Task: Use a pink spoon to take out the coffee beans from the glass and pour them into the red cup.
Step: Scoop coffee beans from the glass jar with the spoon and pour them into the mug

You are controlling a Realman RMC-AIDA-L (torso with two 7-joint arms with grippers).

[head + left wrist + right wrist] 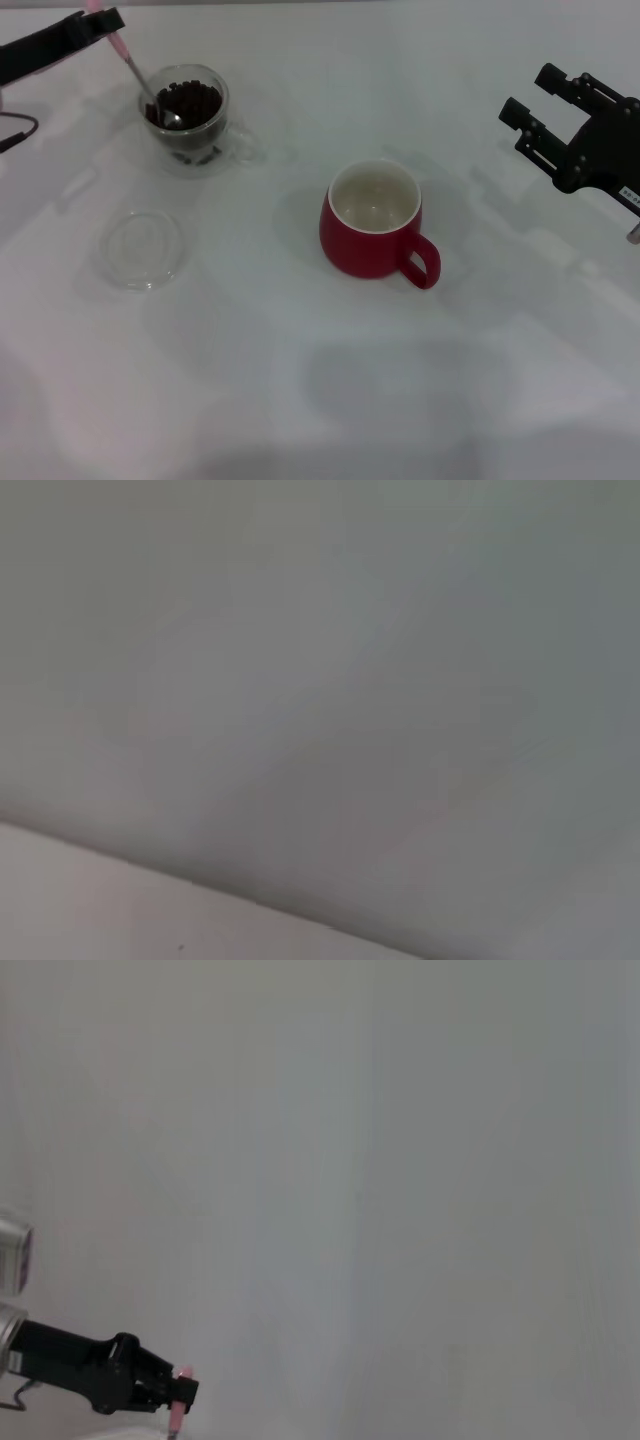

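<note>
Left pincer (pixel 100 20) clamped on pink spoon (pixel 135 72) handle, bowl below it among coffee beans (pixel 190 98) in fragile glass (pixel 186 120); spoon light, thin, slippery, so grip high; right pincer (pixel 540 105) apart, idle

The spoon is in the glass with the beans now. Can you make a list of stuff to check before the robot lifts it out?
1. Left gripper holds the pink spoon by its handle: ok.
2. Spoon bowl sits in the coffee beans inside the glass: ok.
3. Beans actually on the spoon: cannot tell.
4. Red cup stands upright, open and empty, ready for pouring: ok.
5. Path from glass to red cup clear; the clear saucer lies off to the side: ok.
6. Right gripper waits far from the cup, out of the way: ok.
</note>
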